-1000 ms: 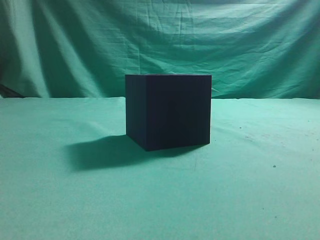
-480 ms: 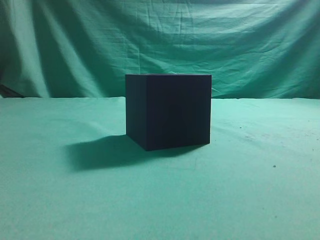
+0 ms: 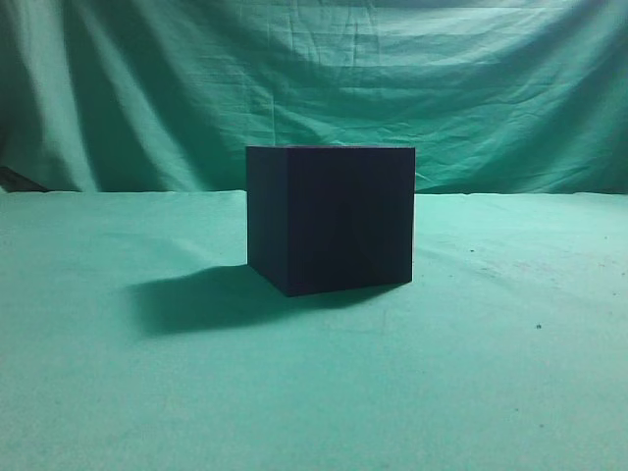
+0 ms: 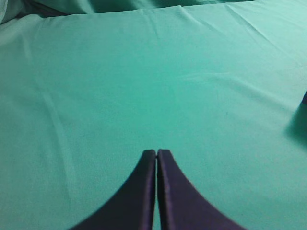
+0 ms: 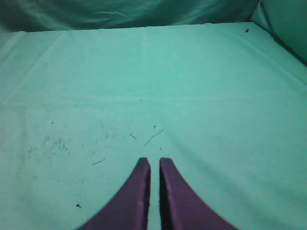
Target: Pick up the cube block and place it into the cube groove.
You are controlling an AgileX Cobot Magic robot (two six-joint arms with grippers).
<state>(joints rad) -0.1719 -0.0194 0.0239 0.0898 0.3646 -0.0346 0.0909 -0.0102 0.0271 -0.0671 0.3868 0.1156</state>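
The cube groove (image 3: 330,218), a large near-black box with plain matte sides, stands on the green cloth in the middle of the exterior view. The cube block is out of view in every frame. Neither gripper shows in the exterior view. My left gripper (image 4: 157,152) is shut and empty, hanging over bare green cloth. A dark sliver (image 4: 305,97) with a shadow below it touches the right edge of the left wrist view; I cannot tell what it is. My right gripper (image 5: 154,162) is shut but for a thin slit, empty, over bare cloth.
The green cloth (image 3: 118,392) covers the table and hangs as a backdrop (image 3: 147,88) behind it. The box casts a shadow (image 3: 191,299) to its left. Small dark specks and threads (image 5: 100,139) lie on the cloth in front of my right gripper.
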